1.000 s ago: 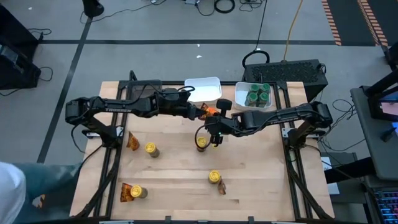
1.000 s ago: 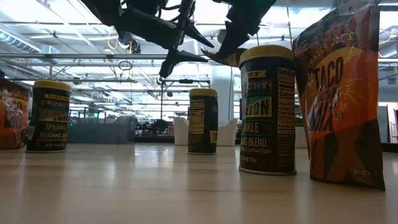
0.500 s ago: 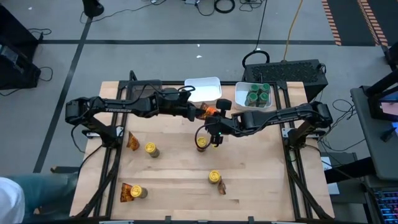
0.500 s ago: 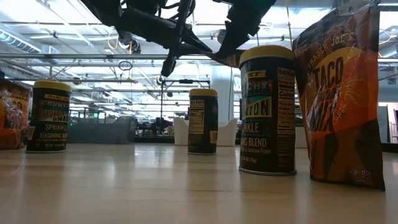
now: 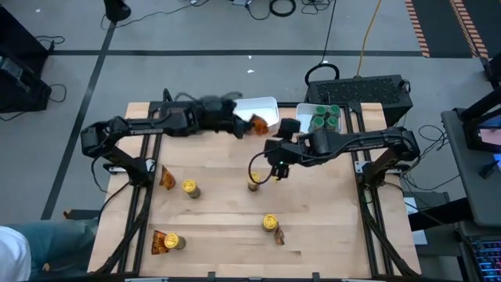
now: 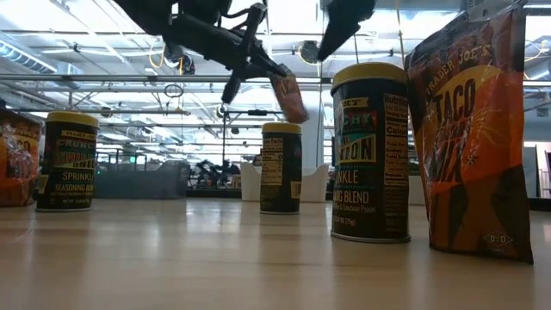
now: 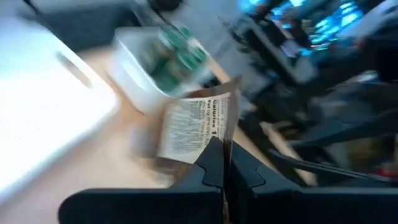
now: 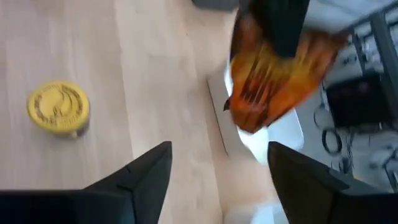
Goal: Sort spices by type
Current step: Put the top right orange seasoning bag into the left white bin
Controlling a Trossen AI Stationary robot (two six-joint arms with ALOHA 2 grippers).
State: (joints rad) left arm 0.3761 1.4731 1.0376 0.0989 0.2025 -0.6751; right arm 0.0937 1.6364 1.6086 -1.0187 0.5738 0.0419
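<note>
My left gripper [image 5: 247,125] is shut on a flat orange-brown foil packet [image 5: 257,124], held in the air at the near edge of the empty white tray [image 5: 255,108]. In the low view the packet [image 6: 290,96] hangs under that gripper [image 6: 269,69]. My right gripper [image 8: 217,180] stands open just right of the packet, above a yellow-lidded jar [image 5: 253,182], and holds nothing. Three more yellow-lidded jars [image 5: 189,188] and three packets [image 5: 166,177] stand on the table. Green-lidded jars [image 5: 325,119] fill the second tray. My left gripper pinches one end of the packet [image 7: 210,142] between its two shut fingers, coming from the table's left and slanting down. The packet hangs tilted beyond the fingertips [image 6: 277,72], its free end lowest, clear of the table and of the tray.
A jar [image 5: 270,223] with a packet [image 5: 279,236] beside it stands near the front centre. Another jar-and-packet pair [image 5: 167,243] stands at the front left. A person's sleeve [image 5: 12,251] shows at the table's near left corner. Bare wood lies at the right front.
My left gripper has shut on the packet and carried it toward the far edge, up to the white tray. My right gripper has let go of the packet and drawn back a little toward the right. The packet now hangs from the left gripper alone.
</note>
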